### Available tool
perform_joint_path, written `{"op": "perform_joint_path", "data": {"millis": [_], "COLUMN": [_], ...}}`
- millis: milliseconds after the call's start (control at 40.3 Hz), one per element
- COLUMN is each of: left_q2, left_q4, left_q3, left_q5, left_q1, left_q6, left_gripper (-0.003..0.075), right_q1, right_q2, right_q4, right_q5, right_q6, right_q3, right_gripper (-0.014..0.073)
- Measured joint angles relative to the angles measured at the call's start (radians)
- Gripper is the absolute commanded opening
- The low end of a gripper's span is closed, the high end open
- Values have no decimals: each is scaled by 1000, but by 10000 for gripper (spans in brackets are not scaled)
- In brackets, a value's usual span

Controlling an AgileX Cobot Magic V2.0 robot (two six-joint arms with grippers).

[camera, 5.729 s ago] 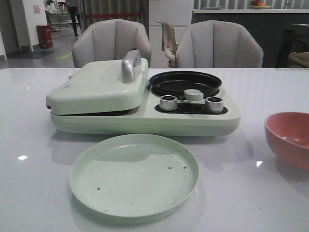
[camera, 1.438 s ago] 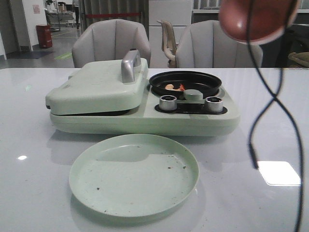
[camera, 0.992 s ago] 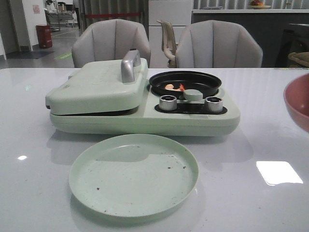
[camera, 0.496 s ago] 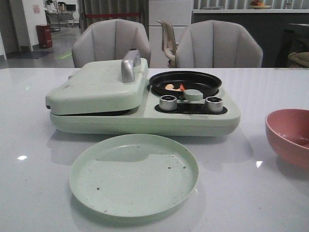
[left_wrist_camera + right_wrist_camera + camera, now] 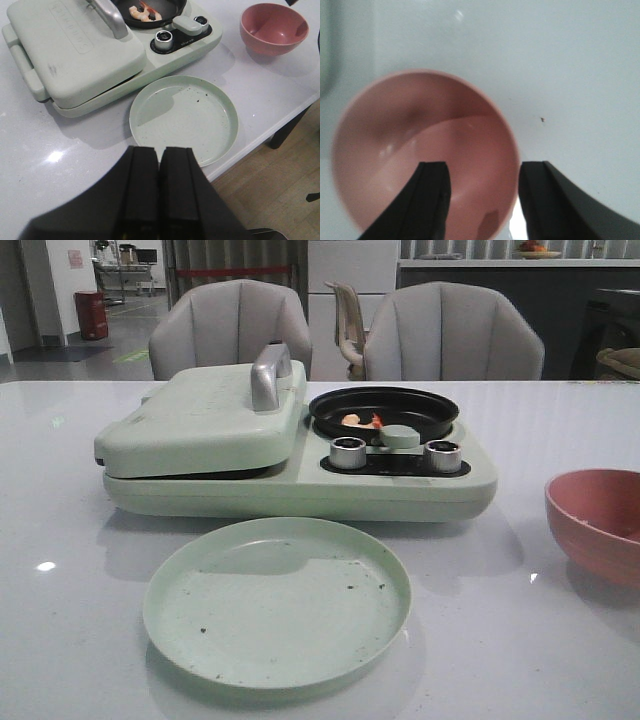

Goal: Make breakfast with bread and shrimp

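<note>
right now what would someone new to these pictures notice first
Probably the big pale green breakfast maker at mid-table, lid shut on its left half and a black pan on its right half holding a few shrimp. Next, the empty green plate in front of it, and the pink bowl at the table's right, with the open right gripper straddling its rim.

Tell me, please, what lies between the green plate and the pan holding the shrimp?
The cooker's control panel, with two silver knobs, sits between the plate and the shrimp, as the front view shows.
</note>
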Motion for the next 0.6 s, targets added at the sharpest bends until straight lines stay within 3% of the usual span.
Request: {"op": "perform_joint_path", "data": {"millis": [273,595], "left_q2": [0,0], "left_q4": [0,0], "left_q3": [0,0], "left_q5": [0,0], "left_q1": [0,0], "left_q6": [0,0], "left_gripper": [101,101], "right_q1": [192,197], "right_q2": [-293,-651], "right_q4": [-54,-92], "right_q5": [84,206], "right_q6": [-11,37], "right_q3": [23,205], "right_gripper": [281,276]}}
